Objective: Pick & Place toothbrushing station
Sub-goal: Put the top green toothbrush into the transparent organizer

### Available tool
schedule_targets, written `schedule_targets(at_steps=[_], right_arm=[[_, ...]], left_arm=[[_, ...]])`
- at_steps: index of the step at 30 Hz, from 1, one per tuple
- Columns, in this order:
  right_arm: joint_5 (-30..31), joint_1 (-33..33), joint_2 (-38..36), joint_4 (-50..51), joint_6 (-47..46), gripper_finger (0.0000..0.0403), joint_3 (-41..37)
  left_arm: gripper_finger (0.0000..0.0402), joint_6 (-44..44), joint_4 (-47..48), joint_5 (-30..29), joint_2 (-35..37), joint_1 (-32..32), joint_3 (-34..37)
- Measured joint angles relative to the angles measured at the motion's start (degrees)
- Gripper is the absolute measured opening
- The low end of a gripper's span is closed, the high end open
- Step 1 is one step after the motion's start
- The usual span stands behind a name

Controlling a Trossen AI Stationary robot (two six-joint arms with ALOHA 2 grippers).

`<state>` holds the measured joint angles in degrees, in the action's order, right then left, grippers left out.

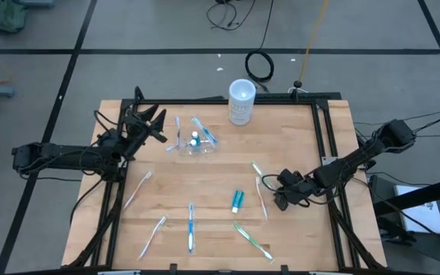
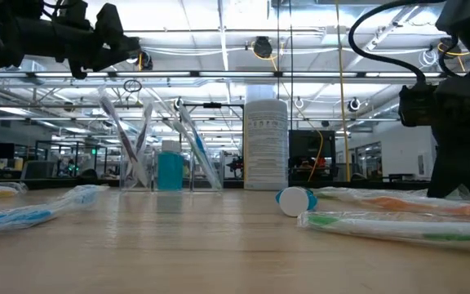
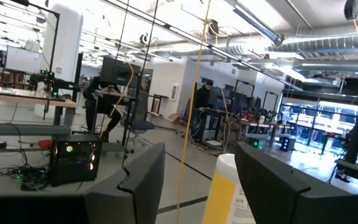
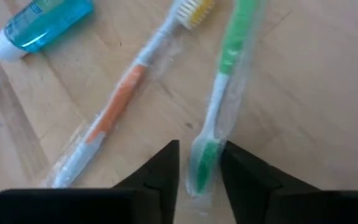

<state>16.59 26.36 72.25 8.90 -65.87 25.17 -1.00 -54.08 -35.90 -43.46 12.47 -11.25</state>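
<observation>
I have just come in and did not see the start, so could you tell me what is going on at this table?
A two-armed robot is sorting toothbrushing items on a wooden table. The right gripper is low over the table, its fingers on either side of the end of a wrapped green toothbrush; it is not lifted. An orange toothbrush and a small blue bottle lie nearby. The left gripper waits open in the air beside the clear tray, which already holds items.

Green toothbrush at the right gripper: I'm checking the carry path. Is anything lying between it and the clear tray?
No. The orange toothbrush and a blue bottle lie beside the green toothbrush, not on the way to the tray.
</observation>
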Motion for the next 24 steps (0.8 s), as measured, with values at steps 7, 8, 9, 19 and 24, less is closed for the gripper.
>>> schedule_targets(at_steps=[7, 8, 9, 19, 24], right_arm=[[4.8, -3.3, -1.7, 1.6, 3.0, 0.0019, -0.2], [6.7, -4.1, -2.2, 2.3, 4.6, 0.0014, -0.3], [8.0, -5.0, -2.7, 2.2, 6.6, 0.0010, -0.4], [13.2, -14.2, -7.3, -3.8, 33.1, 0.0014, 5.3], [16.7, -17.2, -6.7, -11.7, 52.1, 0.0014, 12.8]], left_arm=[[0.0202, 0.0, 0.3, 0.0, 0.0, 0.0, 0.0], [0.0202, 0.0, 0.3, 0.0, 0.0, 0.0, 0.0], [0.0202, 0.0, 0.3, 0.0, 0.0, 0.0, 0.0], [0.0202, -0.8, 0.3, 0.4, 0.0, 0.5, 0.0], [0.0202, -1.9, 0.3, 2.9, 0.0, 1.4, 0.0]])
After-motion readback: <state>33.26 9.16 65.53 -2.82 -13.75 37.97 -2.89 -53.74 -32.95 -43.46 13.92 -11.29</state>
